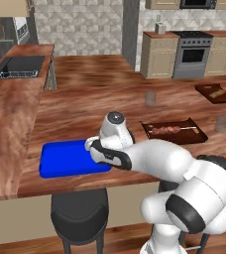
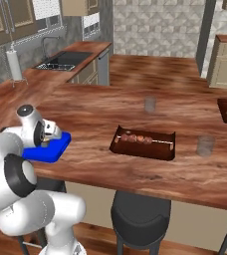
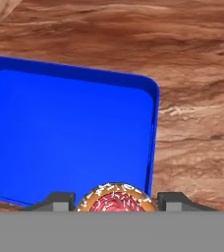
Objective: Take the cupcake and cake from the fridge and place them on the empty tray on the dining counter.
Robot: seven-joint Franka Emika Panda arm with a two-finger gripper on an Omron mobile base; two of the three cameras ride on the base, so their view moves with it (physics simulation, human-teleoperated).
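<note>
Hovering over the near right corner of the bright blue rectangular plastic tray (image 3: 60, 133), the two-finger gripper (image 3: 116, 199) has its jaws partly open and closed against the sides of the tiny golden-brown cupcake with a red-pink sprinkled top (image 3: 116, 199), which sits between the two dark finger tips at the bottom of the hand view. That tray, with its low raised rim and rounded corners, lies flat on the long reddish-brown wood-grain dining counter (image 1: 110, 94), close to the counter's near edge, and its blue floor is bare in the part that shows. In the left base view the white arm reaches from the lower right across to the tray (image 1: 65, 158), its hand covering the tray's right end. In the right base view the hand sits at the left, with the cupcake (image 2: 45, 144) a small dark shape under it, just above the tray (image 2: 48, 152). Further along the counter lies a dark brown tray with a skewer of food (image 1: 174, 131), and beyond it a second dark brown tray (image 1: 216, 93). Two small clear glasses (image 1: 150, 98) stand well apart on the wood. A black round stool (image 1: 79, 214) stands below the counter edge.
</note>
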